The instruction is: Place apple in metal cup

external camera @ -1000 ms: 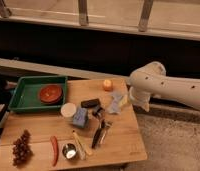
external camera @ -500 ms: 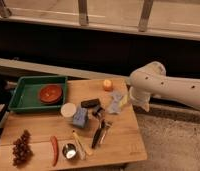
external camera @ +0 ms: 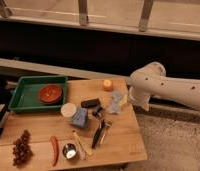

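Note:
The apple [external camera: 108, 84] is a small orange-yellow fruit resting on the far side of the wooden table [external camera: 123, 145], right of centre. The metal cup [external camera: 69, 150], short and shiny, stands empty near the front edge. My white arm reaches in from the right. Its gripper [external camera: 139, 102] hangs over the table's right edge, right of the apple and slightly nearer than it, far from the cup. It stands open and holds nothing.
A green tray [external camera: 23, 92] at the back left holds a red-brown bowl [external camera: 51, 93]. A white cup [external camera: 69, 109], a blue block [external camera: 79, 118], a black item [external camera: 91, 103], pale cloth [external camera: 115, 102] and utensils [external camera: 100, 132] crowd the middle. A red chili [external camera: 54, 149] and grapes [external camera: 22, 147] lie front left.

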Motion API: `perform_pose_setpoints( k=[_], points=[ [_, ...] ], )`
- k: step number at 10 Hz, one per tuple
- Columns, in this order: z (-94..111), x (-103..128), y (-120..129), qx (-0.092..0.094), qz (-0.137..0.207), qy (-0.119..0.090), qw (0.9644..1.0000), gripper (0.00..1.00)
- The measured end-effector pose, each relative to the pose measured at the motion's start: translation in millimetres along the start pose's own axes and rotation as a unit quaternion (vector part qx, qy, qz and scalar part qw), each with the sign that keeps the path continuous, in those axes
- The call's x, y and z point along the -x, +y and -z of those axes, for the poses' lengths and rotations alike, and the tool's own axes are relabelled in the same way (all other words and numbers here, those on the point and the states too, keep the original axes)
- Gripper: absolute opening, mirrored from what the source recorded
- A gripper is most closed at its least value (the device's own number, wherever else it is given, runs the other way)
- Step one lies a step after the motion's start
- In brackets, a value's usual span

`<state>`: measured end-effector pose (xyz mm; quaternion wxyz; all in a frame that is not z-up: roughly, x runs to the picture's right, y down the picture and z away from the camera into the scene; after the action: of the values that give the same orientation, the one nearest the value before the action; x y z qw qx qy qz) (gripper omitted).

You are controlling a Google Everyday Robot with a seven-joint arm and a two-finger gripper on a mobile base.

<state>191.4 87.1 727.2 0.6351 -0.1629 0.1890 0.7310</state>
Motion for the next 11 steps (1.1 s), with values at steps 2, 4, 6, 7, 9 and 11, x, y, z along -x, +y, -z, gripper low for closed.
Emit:
perform_pose_setpoints(
  k=[2, 4, 6, 7, 9, 11],
  points=[
    [-8, 33, 21, 0.014, 0.015, -0.033, 0.9992, 0.8],
    [-10, 63, 38, 0.023, 0.028, -0.061, 0.9975, 0.8],
    [-10, 87, 55, 0.027, 0.051, -0.081, 0.995, 0.8],
    [-8, 97, 61, 0.038, 0.06, -0.088, 0.9935, 0.8],
    [1, 108, 60, 0.083, 0.082, -0.098, 0.9883, 0.8],
    [7, 113, 66, 0.105, 0.092, -0.105, 0.9846, 0.8]
  ],
)
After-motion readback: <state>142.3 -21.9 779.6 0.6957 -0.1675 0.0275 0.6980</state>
